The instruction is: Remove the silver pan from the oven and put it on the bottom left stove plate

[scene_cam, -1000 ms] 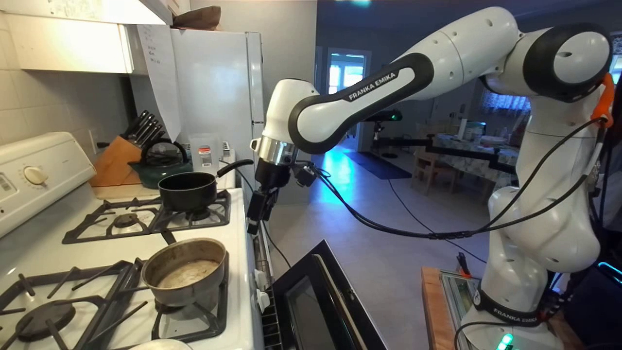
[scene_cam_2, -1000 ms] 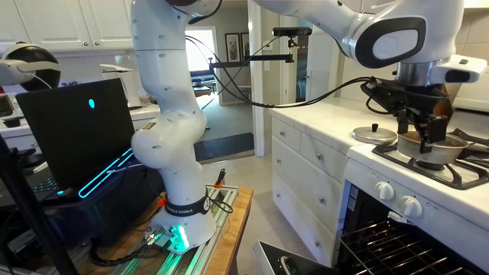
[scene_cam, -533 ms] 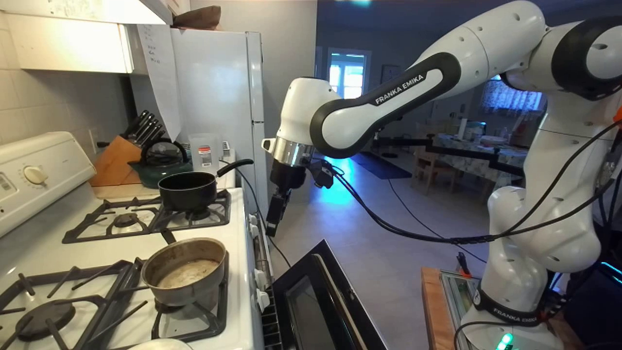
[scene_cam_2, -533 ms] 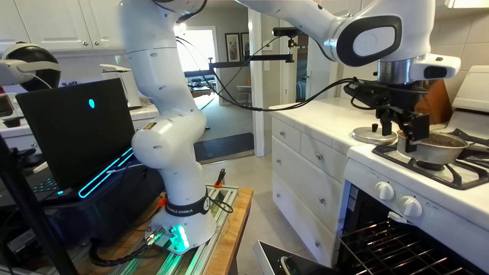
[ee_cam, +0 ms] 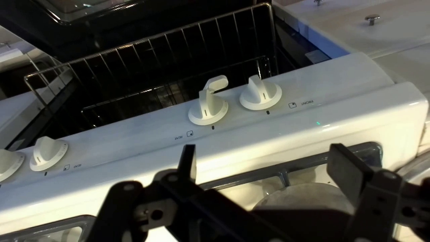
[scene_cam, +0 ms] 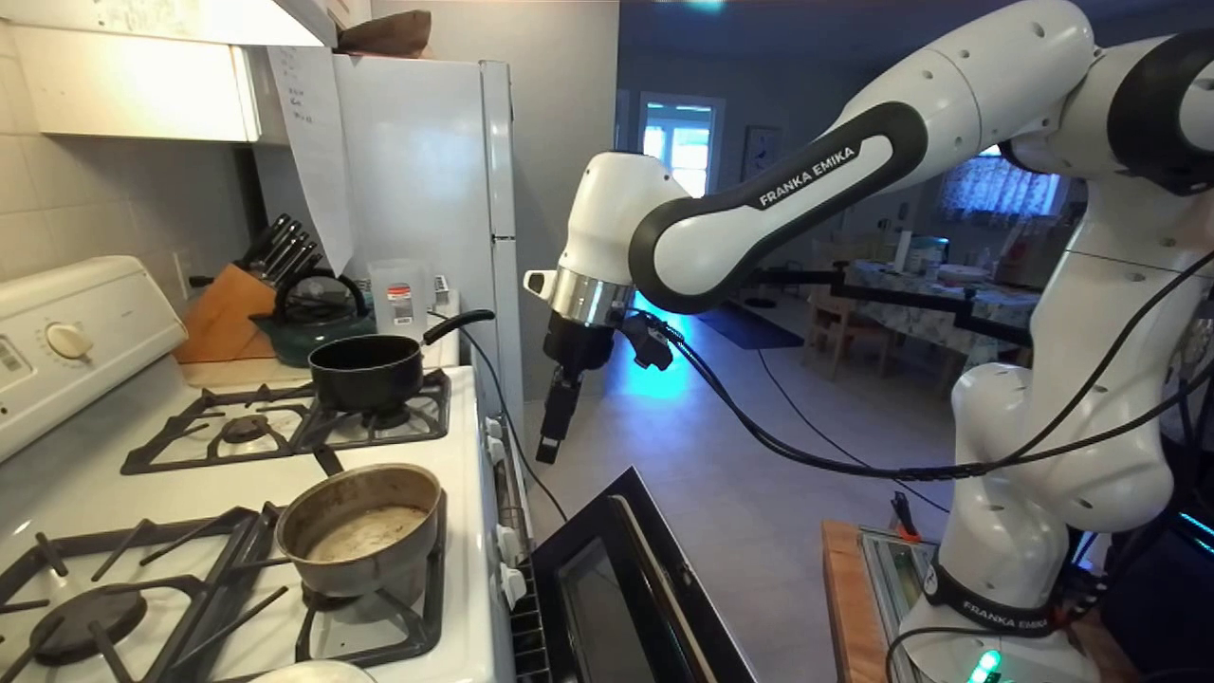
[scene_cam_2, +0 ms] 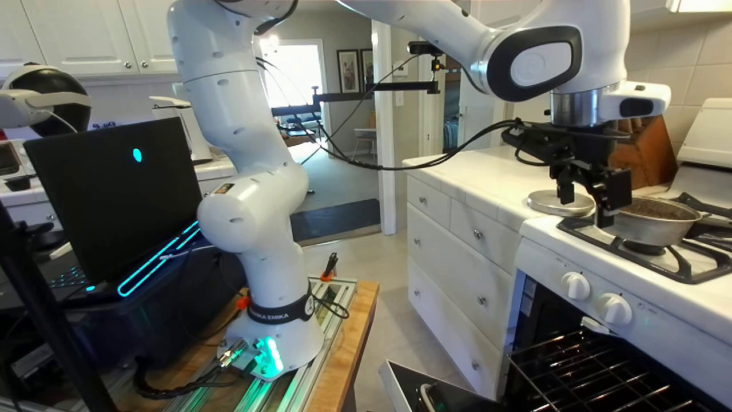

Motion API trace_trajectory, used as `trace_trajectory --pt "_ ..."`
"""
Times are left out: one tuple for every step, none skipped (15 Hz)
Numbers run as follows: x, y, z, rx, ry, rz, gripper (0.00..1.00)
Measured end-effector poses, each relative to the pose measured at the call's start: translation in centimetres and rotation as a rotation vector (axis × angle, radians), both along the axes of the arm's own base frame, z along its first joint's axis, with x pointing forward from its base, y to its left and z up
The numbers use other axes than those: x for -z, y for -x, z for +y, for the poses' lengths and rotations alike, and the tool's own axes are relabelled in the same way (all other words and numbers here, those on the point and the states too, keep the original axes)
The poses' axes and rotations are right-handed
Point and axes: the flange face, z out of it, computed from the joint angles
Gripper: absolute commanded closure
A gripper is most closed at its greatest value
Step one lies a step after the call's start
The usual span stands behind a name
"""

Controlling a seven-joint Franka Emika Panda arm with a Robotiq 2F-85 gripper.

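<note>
Silver pan (scene_cam: 365, 560) is sitting upright on the front-left burner (scene_cam: 327, 602) (facing the stove (scene_cam: 467, 588)), black saucepan (scene_cam: 365, 378) beyond it in an exterior view. Going right, the gripper (ee_cam: 263, 151) hangs midair apart from the pan, its 2 fingers (ee_cam: 346, 171) spread wide. Then there's the oven door (scene_cam: 607, 588) hanging open, and far right the robot arm (scene_cam: 1024, 465) is mounted on a wood-and-metal bench (scene_cam: 842, 588).

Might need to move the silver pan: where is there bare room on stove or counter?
The back burner between the silver pan and backguard looks bare; so does the other back burner, beside the black saucepan. The white counter looks open beside the lid, above the drawers. Crowded past the saucepan: knife block, kettle and plastic container stand close.
</note>
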Motion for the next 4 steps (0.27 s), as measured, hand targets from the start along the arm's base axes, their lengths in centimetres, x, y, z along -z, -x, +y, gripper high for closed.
trace_trajectory --pt "0.06 0.05 -0.05 -0.002 0.001 0.000 0.00" --pt "0.11 0.08 -0.09 -0.004 0.002 0.000 0.00" --pt "0.14 0.10 -0.10 -0.005 0.002 0.000 0.00" --pt "0.13 0.10 -0.11 -0.005 0.002 0.000 0.00"
